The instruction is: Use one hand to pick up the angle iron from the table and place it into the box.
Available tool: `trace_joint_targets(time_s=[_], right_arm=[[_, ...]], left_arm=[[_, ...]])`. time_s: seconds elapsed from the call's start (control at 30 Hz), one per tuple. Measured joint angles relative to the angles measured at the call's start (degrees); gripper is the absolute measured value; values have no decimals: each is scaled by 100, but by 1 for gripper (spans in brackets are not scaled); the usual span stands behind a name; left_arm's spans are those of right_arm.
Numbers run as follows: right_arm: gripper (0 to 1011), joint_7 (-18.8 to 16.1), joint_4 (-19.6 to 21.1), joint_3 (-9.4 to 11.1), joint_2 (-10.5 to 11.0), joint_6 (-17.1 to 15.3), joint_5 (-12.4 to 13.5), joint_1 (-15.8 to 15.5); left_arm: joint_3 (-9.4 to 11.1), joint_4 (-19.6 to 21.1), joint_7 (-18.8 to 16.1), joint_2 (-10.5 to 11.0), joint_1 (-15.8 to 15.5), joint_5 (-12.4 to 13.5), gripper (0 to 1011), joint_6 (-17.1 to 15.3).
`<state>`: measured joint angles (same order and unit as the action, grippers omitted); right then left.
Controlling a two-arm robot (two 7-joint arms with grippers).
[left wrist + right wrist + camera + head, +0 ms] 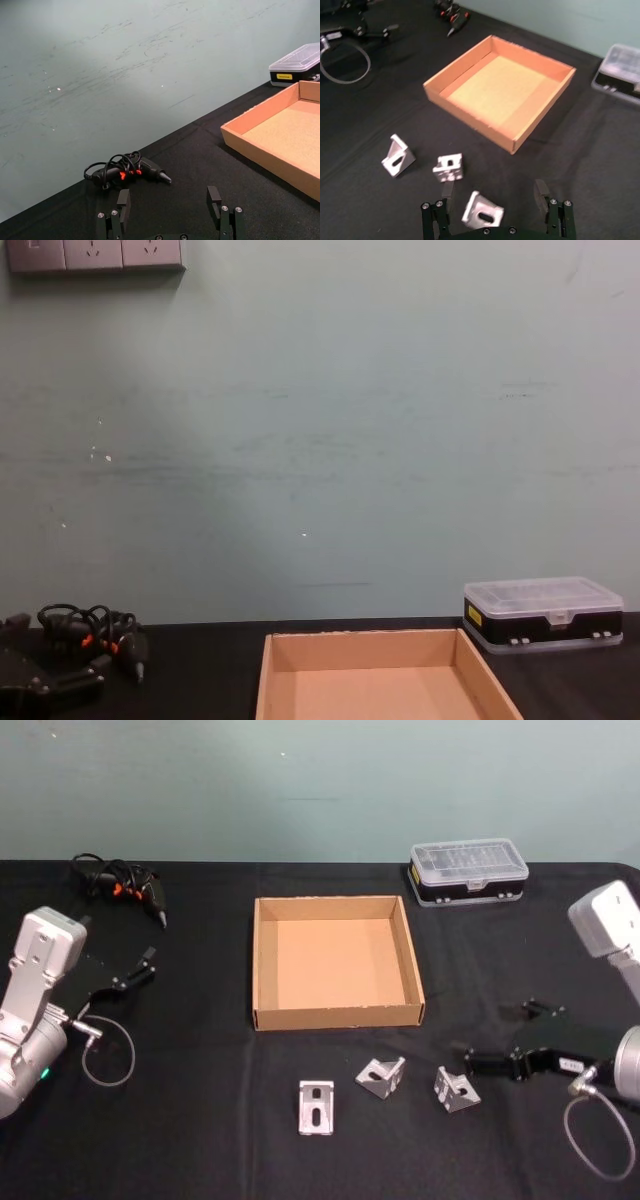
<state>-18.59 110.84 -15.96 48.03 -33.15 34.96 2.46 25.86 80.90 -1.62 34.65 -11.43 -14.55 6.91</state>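
Left side: the left gripper (148,966) is idle over the worktop (200,1120), well apart from the parts, with its fingers (123,202) spread and holding nothing. Behind it lies a cable bundle (120,880) with orange bits.

Centre: the box (258,960) sits open-topped and holds nothing.

In front of the box, three angle irons lie in a loose row on the worktop:
- The left angle iron (316,1107) rests with a slotted face up.
- The middle angle iron (381,1077) is tipped on its side.
- The right angle iron (456,1088) lies likewise, nearest the working arm.

Rear right: a plastic case (468,872) with a clear lid stands clear of the task.

Right side: the right gripper (495,1030) is low over the worktop, just beside the right angle iron. Its fingers (540,192) are spread wide. In the right wrist view that bracket sits in line with the gap between them, not pinched. The gripper is not touching it.

Handling assessment:
- The part appears to be rigid bare metal, small, light enough for one gripper, and not fragile.
- Its smooth faces are likely slippery, and it may skate or tip if nudged off-centre.
- Recommended hold: across the two parallel side webs, not the sloped or slotted faces, with the fingers closing squarely.
- The box wall is low, so a modest lift should clear it.
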Motion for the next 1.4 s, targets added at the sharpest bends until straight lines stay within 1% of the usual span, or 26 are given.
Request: trace_joint_targets(time_s=[0.13,0.3,0.57,0.8,1.4], right_arm=[[1003,-38,30,-121,38,-112,6,7],[1003,-13,6,-253,6,-179,-35,-16],[1003,138,-182,-443,-206,-217,-152,-51],[1003,185,-278,-489,-344,-230,-218,-50],[1003,138,-422,-567,-531,-214,-447,-33]], left_arm=[[0,0,0,0,0,0,1000,0],[0,0,0,0,0,0,1000,0],[0,0,0,0,0,0,1000,0],[0,0,0,0,0,0,1000,0],[0,0,0,0,0,0,1000,0]])
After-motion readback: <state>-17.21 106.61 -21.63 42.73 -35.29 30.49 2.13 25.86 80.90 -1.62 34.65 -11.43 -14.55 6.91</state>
